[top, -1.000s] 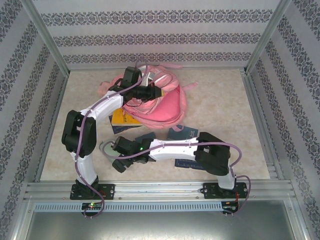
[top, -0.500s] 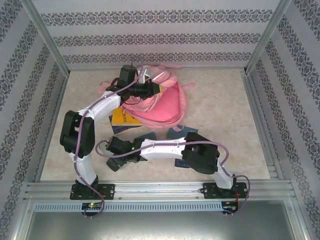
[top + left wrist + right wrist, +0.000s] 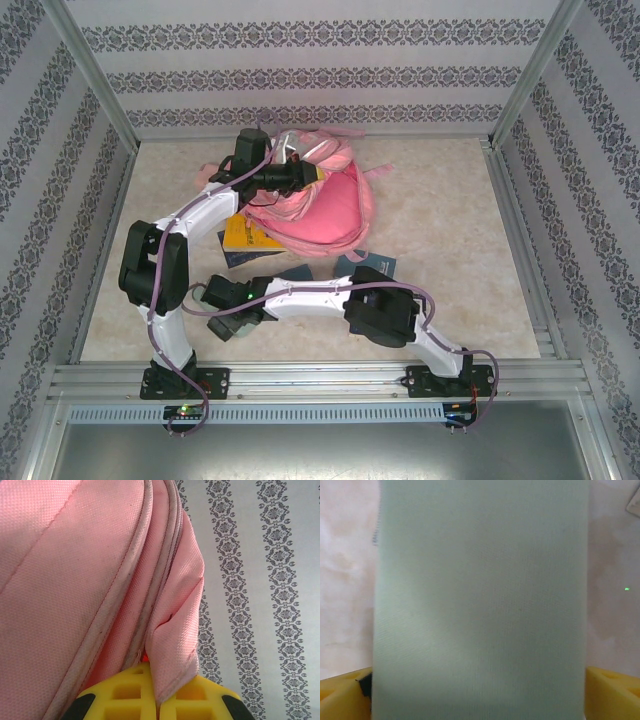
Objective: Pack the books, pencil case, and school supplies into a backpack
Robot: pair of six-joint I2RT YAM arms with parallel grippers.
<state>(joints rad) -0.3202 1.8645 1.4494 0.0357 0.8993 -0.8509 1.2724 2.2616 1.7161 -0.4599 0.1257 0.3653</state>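
Showing one backpack [image 3: 335, 210], one yellow book [image 3: 243, 236], one pencil case [image 3: 480, 600]

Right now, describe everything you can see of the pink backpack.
The backpack is pink woven fabric with pale piping along its seams, and thin pink straps trail toward the back wall. It lies slumped on the far half of the table. The left gripper is shut on a fold of its fabric at the upper edge. A yellow book pokes out at its near-left edge.
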